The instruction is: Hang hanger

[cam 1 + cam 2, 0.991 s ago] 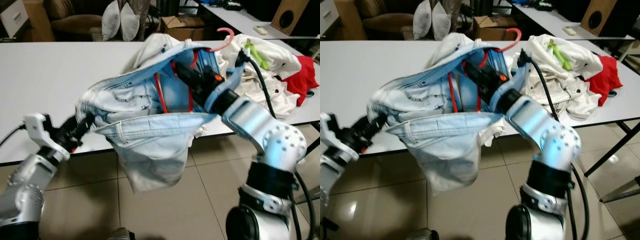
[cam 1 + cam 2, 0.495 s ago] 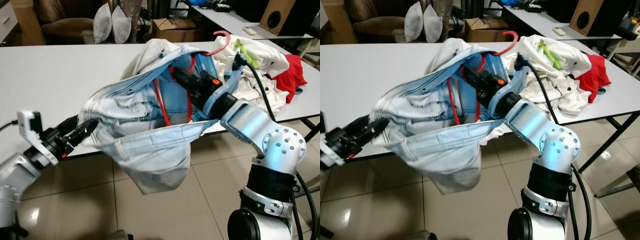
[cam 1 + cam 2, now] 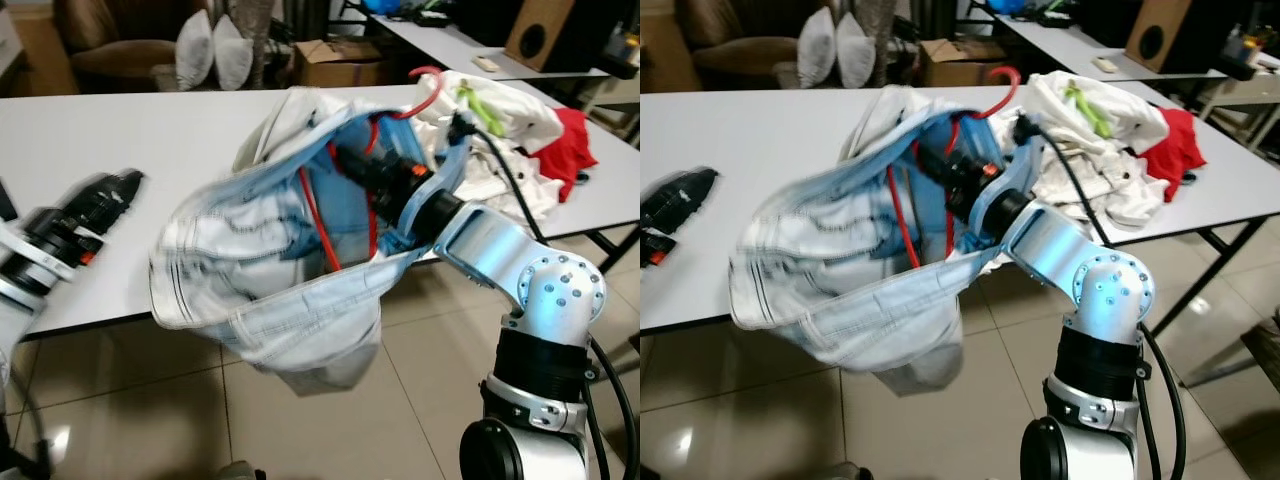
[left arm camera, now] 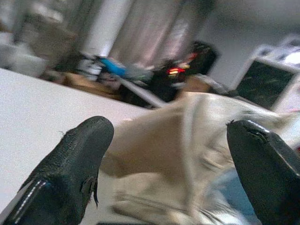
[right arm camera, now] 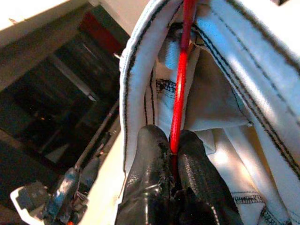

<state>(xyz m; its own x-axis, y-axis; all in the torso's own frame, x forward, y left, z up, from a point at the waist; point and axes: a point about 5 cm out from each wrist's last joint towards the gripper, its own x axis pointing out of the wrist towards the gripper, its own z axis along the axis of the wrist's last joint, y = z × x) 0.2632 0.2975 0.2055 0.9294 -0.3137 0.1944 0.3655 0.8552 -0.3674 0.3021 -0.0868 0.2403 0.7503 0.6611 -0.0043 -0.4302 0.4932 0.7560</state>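
a long white surface (image 3: pixel 120 140) carries a heap of white clothes (image 3: pixel 520 150) with a red garment (image 3: pixel 570 140) at its far end. behind it stand two pale cushions (image 3: pixel 213 50), a cardboard box (image 3: pixel 335 62) and a speaker (image 3: pixel 540 32).

Right gripper (image 5: pixel 171 157) fingers pinched together, arm extended; left gripper (image 4: pixel 168 154) fingers spread apart.

Denim trousers wrap and hide most of the red hanger (image 3: pixel 318 215). Left gripper (image 3: pixel 85 205), at nine o'clock, is motion-blurred.
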